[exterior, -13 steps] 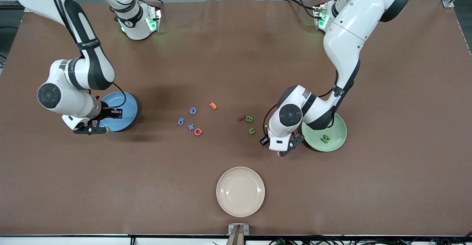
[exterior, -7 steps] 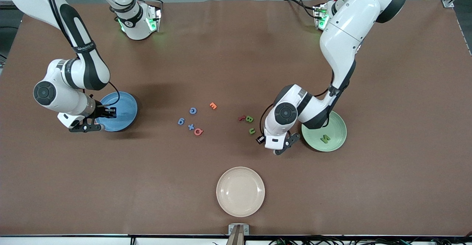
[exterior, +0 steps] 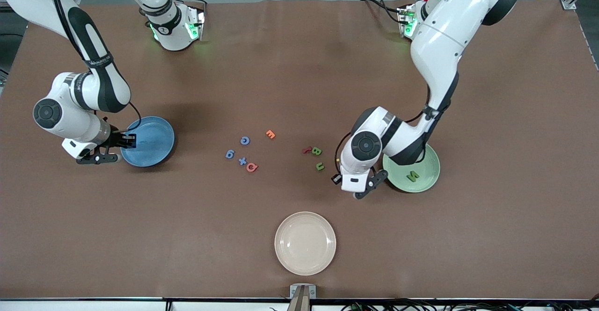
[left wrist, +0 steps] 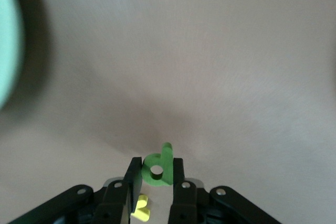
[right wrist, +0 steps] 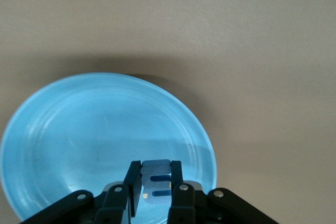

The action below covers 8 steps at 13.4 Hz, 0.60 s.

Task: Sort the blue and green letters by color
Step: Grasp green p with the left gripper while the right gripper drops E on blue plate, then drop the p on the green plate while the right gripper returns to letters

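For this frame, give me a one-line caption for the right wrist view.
Right hand, shut on a blue letter, over the blue plate.

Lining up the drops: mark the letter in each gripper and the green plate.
Green letter (left wrist: 157, 168), left wrist view, on its round loop.
Blue letter (right wrist: 156, 181), right wrist view, on its face between the fingers.
Green plate (exterior: 431, 174), front view, on bare rim.

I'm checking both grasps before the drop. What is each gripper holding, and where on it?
Left gripper: green letter, pinched across its round lower part. Right gripper: blue letter, pinched across its side edges, over the blue plate.
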{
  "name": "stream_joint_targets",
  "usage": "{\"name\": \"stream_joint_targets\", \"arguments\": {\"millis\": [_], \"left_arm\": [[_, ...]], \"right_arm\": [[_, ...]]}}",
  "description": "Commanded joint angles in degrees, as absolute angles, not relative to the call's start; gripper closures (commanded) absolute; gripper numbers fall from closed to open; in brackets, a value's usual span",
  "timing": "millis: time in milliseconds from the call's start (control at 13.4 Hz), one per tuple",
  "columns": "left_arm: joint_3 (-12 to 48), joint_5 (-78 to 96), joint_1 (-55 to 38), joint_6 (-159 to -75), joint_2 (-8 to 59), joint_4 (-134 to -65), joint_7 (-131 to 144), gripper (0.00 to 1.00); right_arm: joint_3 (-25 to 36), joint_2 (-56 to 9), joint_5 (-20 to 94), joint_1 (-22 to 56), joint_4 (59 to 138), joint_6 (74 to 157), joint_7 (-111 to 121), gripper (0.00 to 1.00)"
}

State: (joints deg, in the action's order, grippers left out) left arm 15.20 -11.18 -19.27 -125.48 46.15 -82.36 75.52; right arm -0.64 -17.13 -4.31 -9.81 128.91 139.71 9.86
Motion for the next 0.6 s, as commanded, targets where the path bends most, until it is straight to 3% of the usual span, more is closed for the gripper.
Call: {"name": "stream_joint_targets", "arguments": {"millis": [0,74,149,521], "left_arm": [[15.1,-12.3,-15.4,-120.8,40.3,-84.3,74.5,1.0],[15.2,-12.3,-13.9,-118.8,39.5,-84.6,72.4,1.0],[15.2,-12.2,-12.5,-117.7,39.0,-84.7,71.1,1.0],[15.6,-12.3,-6.2,-117.5,38.6,-89.5,64.5,1.0]], "right_arm": [[-1.6,-16.6,-5.0,-11.0,130.3,141.2,10.5,0.27],[-1.6,-16.5,-4.9,-10.8,130.3,141.1,10.5,0.09],[-1.8,-16.4,-4.9,-10.6,130.2,141.0,10.2,0.01],[-2.0,-16.2,-3.6,-3.6,129.6,140.4,1.3,0.0]]}}
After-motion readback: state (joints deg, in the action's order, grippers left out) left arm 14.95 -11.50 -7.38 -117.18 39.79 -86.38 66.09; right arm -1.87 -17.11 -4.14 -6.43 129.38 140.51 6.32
